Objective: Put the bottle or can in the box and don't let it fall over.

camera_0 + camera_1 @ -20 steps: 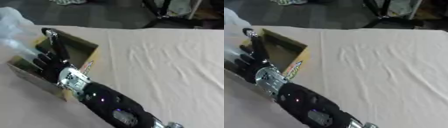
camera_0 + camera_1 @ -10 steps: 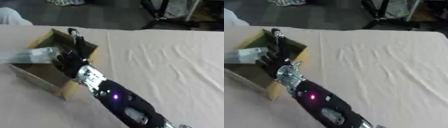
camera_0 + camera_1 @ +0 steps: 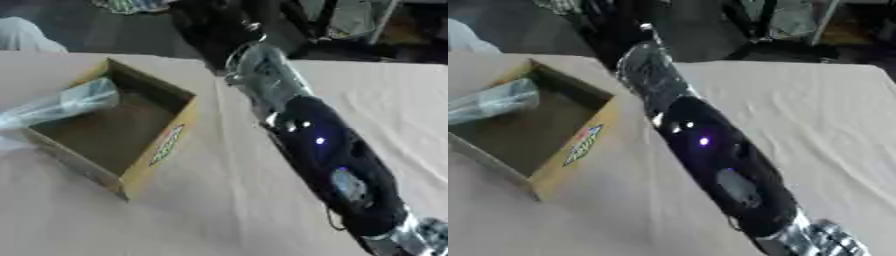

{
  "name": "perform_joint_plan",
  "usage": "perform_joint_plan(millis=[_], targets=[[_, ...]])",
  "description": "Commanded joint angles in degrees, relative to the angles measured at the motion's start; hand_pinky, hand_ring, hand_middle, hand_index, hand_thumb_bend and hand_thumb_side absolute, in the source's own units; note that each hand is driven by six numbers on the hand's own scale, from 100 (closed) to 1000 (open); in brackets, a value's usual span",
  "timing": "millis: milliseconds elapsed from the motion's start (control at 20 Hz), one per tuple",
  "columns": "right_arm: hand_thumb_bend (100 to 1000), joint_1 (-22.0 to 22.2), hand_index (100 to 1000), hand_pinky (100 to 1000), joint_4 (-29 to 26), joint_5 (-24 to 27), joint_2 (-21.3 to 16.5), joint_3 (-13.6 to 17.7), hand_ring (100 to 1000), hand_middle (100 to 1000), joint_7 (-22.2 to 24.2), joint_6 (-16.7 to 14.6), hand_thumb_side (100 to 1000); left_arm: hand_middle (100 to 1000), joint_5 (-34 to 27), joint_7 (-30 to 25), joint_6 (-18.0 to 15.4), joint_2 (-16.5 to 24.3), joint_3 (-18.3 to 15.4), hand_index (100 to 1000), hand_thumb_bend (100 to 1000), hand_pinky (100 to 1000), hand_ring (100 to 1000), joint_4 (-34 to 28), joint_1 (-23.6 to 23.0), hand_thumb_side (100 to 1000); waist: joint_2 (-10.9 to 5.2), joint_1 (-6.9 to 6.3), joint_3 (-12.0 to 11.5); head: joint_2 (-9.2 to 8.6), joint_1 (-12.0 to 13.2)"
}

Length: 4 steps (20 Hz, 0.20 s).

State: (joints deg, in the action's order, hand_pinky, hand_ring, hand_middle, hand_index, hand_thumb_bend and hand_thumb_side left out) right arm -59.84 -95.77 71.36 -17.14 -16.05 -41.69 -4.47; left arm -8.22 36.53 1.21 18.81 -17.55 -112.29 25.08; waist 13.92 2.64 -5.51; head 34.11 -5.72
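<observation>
Left eye view: cardboard box at 9 o'clock on the cloth-covered table; clear bottle lies tilted across its left rim; right arm runs from 5 toward 12 o'clock; right hand dark, finger state indeterminate. Right eye view: more cloth at 3 o'clock; hand equally unreadable.

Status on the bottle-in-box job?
Not finished, it seems. The clear bottle lies tilted across the cardboard box rim, not upright inside. Nothing is in hand: the right arm stretches past the box, its hand lost against the dark background. Left: standing the bottle inside.
</observation>
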Motion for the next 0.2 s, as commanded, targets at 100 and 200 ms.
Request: perform_joint_plan(millis=[100, 200], targets=[[713, 2.9, 889, 179, -7.5, -20.2, -8.5, 5.4, 100, 129, -3.5, 6.0, 466, 992, 0.4, -0.1, 0.4, 2.6, -0.1, 870, 254, 939, 851, -0.7, -0.5, 854, -1.62, -0.67, 0.8, -0.3, 1.3], [754, 5.7, 898, 356, -9.7, -28.8, -10.8, 7.0, 100, 219, -4.9, 9.1, 452, 993, 0.6, -0.2, 0.5, 3.1, 0.1, 870, 248, 939, 852, -0.7, -1.0, 854, -1.61, -0.95, 1.4, -0.59, 1.8]])
